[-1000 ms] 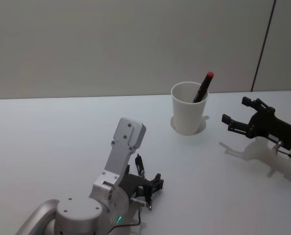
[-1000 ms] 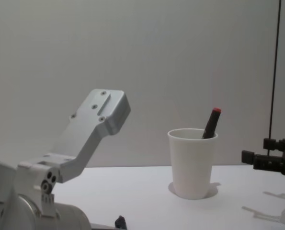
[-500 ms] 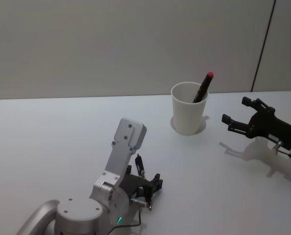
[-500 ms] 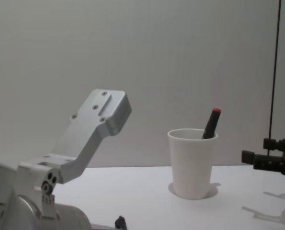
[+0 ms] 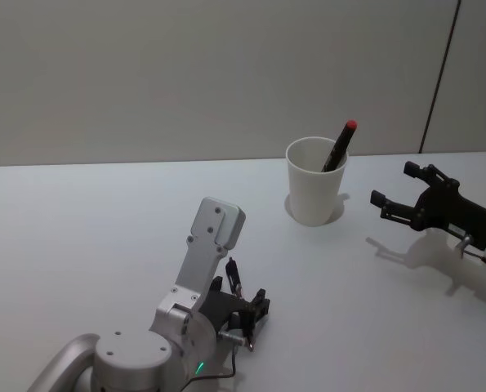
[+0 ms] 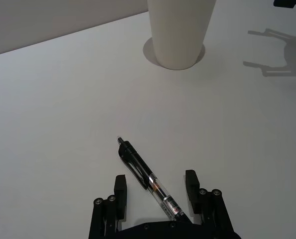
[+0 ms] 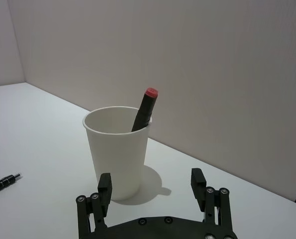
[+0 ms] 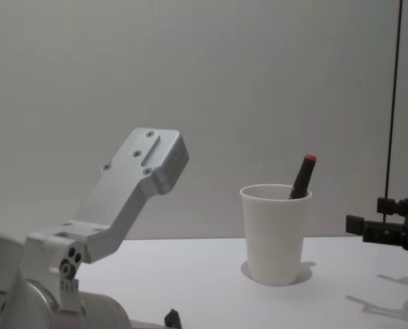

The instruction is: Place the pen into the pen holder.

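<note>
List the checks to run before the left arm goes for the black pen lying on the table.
1. The left tool is open: ok.
2. The black clip pen lies on the white table between its jaws, ungripped: ok.
3. The white paper cup stands upright: ok.
4. Room in the cup beside the dark red-capped pen leaning inside: ok.
5. The right tool, open, is apart from the cup: ok.
6. Left tool's height above the table: down at table level.

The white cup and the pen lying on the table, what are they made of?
The cup looks like matte white paper: thin wall, rolled rim. The pen seems to be plastic: glossy black end with a clip, clear barrel with a label.
</note>
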`<state>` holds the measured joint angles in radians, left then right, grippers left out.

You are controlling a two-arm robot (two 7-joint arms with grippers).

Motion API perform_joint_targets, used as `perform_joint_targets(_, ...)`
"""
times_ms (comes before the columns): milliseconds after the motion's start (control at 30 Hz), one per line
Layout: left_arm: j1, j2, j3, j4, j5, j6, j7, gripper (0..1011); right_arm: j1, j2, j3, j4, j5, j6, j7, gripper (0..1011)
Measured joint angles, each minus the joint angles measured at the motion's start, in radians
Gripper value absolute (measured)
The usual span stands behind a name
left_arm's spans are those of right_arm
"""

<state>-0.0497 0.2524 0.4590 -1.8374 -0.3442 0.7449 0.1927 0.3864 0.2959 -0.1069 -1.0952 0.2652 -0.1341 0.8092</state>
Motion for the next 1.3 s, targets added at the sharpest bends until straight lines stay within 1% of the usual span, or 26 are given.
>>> perform_joint_targets(1300,0.001,0.000,0.000,0.002,0.000,0.001,0.000,470,0.000,0.000,0.000,0.000,0.000,0.000,0.000,1002)
